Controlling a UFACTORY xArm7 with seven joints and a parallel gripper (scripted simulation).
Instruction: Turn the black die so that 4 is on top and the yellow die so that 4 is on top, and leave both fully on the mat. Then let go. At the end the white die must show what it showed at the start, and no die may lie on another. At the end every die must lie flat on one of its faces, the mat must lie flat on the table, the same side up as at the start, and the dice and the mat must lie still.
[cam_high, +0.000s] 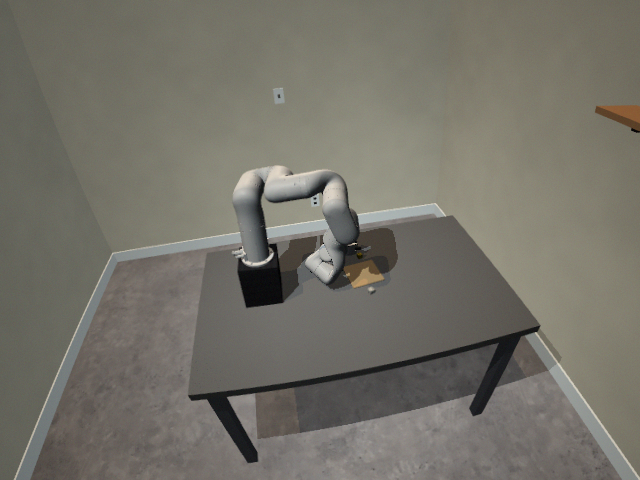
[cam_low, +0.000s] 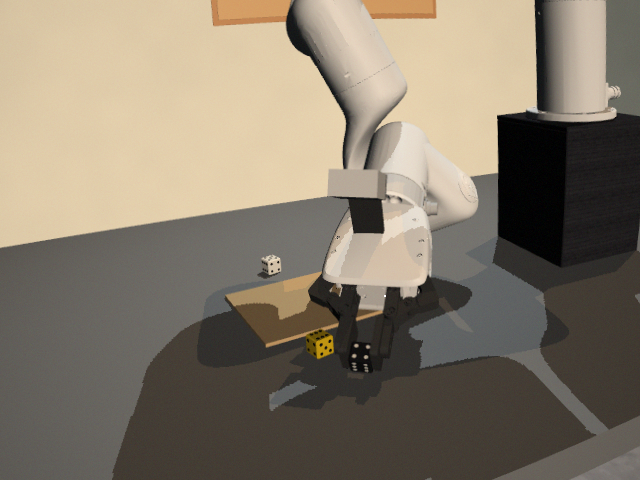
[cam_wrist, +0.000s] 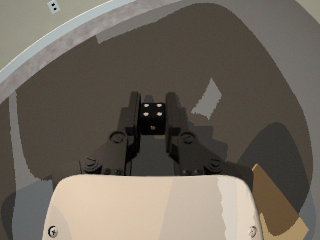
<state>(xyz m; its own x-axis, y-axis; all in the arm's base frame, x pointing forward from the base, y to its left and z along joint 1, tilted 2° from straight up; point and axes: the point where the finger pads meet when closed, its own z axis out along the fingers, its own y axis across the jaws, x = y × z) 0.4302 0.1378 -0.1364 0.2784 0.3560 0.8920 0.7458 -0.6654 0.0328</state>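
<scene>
My gripper (cam_low: 362, 355) (cam_wrist: 153, 105) is shut on the black die (cam_low: 360, 352) (cam_wrist: 152, 110), low over the table beside the mat. The black die is tilted in the exterior view, four pips on its upper visible face and six on the lower; whether it touches the table I cannot tell. The yellow die (cam_high: 359, 255) (cam_low: 319, 345) lies on the table just off the mat's edge, six on top, left of the fingers in the exterior view. The tan mat (cam_high: 364, 274) (cam_low: 258, 315) (cam_wrist: 275, 205) lies flat, partly hidden by the gripper in the exterior view.
The white die (cam_high: 371, 290) (cam_low: 270, 265) lies on the table (cam_high: 320, 330) beyond the mat's opposite side from the yellow die; its top is too small to read surely. The arm's black base block (cam_high: 261, 284) (cam_low: 563, 191) stands on the table.
</scene>
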